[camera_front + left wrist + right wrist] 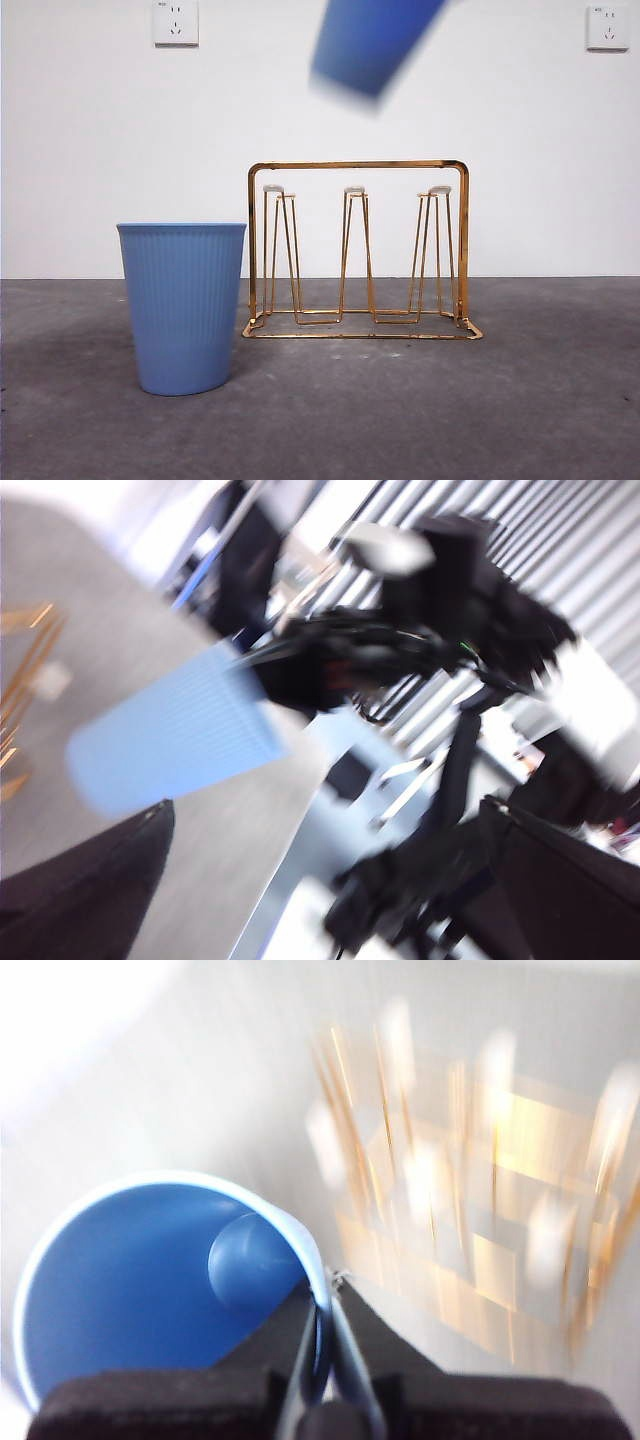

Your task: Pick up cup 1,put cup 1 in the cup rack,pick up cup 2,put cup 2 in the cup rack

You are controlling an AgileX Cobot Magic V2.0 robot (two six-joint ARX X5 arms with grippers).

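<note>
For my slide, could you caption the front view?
Blue cup carried above the gold cup rack; second blue cup stands beside it.

Two blue cups, one on the table (182, 305) and one aloft (368, 40); one gold rack (360, 250).

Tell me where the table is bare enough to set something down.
Bare grey table runs in front of the cup rack and to its far side from the standing blue cup. Crowded: the narrow gap between that cup and the rack. The right gripper holds another cup aloft.
</note>
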